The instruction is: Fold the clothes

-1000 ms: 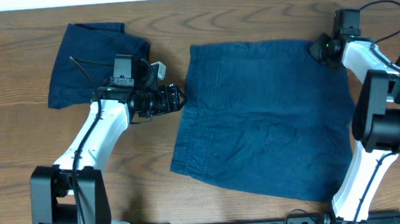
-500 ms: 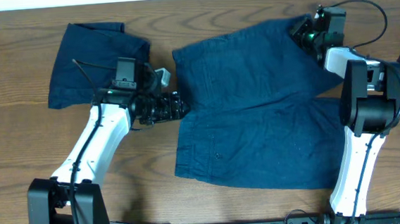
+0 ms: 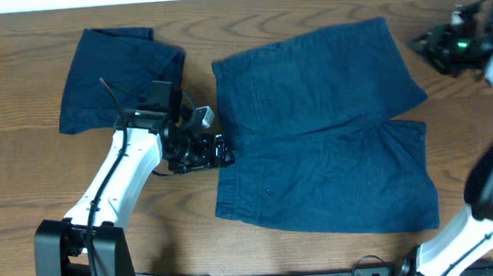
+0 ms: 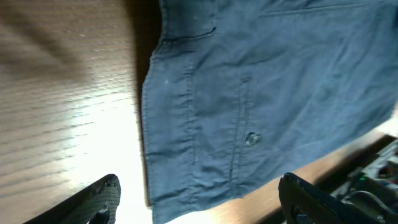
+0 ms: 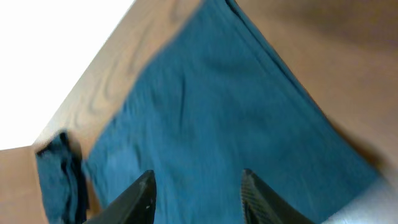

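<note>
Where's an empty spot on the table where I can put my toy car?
The biggest bare wood is the near-left part of the table, left of the left arm. There's more between that arm and the spread shorts. It's crowded between the folded shorts and the spread ones: the left gripper sits there, open.

The spread shorts [image 3: 316, 133] are matt woven cloth, dark navy and faintly creased, with raised stitched seams along the waistband and pocket. A small button [image 4: 251, 139] on them looks dull; I cannot tell its material. Left of those shorts, the folded pair [image 3: 112, 78] is the same lustreless cloth. Around the shorts the table [image 3: 24, 188] is smooth brown wood grain with a satin sheen that glares white beside the waistband. My left pincer [image 4: 199, 202] and right pincer [image 5: 198, 193] have black, matt, plastic-looking fingers. My left arm's shell [image 3: 122, 168] is smooth glossy white.
</note>
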Controlling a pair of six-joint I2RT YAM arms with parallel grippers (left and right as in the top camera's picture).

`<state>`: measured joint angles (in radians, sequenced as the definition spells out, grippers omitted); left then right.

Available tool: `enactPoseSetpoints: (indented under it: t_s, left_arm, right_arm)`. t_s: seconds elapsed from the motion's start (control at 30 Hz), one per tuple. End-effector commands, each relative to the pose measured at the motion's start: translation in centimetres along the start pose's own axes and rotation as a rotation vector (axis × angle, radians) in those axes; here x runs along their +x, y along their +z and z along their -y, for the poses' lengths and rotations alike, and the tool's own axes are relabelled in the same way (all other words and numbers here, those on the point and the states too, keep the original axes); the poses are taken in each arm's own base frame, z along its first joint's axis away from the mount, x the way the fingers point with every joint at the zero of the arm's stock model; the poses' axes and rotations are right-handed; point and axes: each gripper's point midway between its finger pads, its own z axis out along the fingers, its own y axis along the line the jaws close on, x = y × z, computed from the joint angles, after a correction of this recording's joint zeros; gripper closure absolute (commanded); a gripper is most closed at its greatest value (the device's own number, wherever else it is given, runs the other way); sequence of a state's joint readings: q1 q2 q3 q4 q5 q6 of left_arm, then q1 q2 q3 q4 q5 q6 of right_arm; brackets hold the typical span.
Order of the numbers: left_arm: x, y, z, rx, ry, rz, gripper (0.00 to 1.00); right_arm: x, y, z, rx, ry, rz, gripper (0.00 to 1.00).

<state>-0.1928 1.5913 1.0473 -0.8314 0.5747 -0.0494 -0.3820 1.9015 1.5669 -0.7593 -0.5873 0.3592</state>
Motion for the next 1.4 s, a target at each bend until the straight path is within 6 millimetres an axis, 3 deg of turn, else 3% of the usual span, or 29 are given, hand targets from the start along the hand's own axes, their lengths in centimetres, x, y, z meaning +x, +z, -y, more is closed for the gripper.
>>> enactPoseSetpoints:
  t_s: [0.0,0.17,0.33,0.47,0.57,0.63,0.87,1.0,1.17,1.23,1.3,1.37]
  left_arm:
    - [1.0,0.6,-2.0,-0.101,0.050,-0.019,0.17]
    - [1.8,2.2,-2.2,-0.108,0.108,-0.029,0.17]
    - [2.3,4.1,-2.4,-0.121,0.166,-0.028,0.18]
    - [2.3,4.9,-2.5,-0.120,0.177,-0.035,0.38]
    - [2.4,5.2,-2.7,-0.120,0.202,-0.046,0.62]
    - [2.5,5.4,-2.8,-0.121,0.223,-0.058,0.67]
    - [2.3,5.6,-2.9,-0.120,0.226,-0.052,0.78]
    - [2.3,5.6,-2.9,-0.121,0.224,-0.055,0.80]
    - [2.4,5.6,-2.9,-0.120,0.223,-0.057,0.80]
    - [2.4,5.6,-2.9,-0.121,0.222,-0.060,0.81]
    - [2.6,5.6,-3.0,-0.122,0.219,-0.066,0.94]
    - [2.8,5.5,-3.2,-0.136,0.214,-0.074,0.94]
  right_arm:
    - [2.2,-3.4,2.4,0.198,-0.032,-0.026,0.57]
    - [7.3,-7.0,7.5,0.527,0.071,-0.169,0.59]
    - [10.8,-6.7,10.3,0.622,0.110,-0.274,0.58]
    - [14.1,-5.4,13.3,0.667,0.150,-0.342,0.56]
    - [16.2,-4.1,15.7,0.677,0.215,-0.351,0.54]
    - [17.3,-3.2,16.5,0.640,0.245,-0.355,0.55]
    - [16.3,2.1,16.1,0.363,0.116,-0.226,0.54]
    - [16.2,3.6,15.1,0.252,0.090,-0.179,0.65]
    - [16.3,3.6,15.5,0.263,0.095,-0.175,0.99]
    - [15.9,3.3,15.8,0.268,0.104,-0.164,0.99]
    - [14.7,2.8,16.1,0.270,0.111,-0.133,0.99]
    - [13.2,2.1,16.7,0.288,0.132,-0.093,0.99]
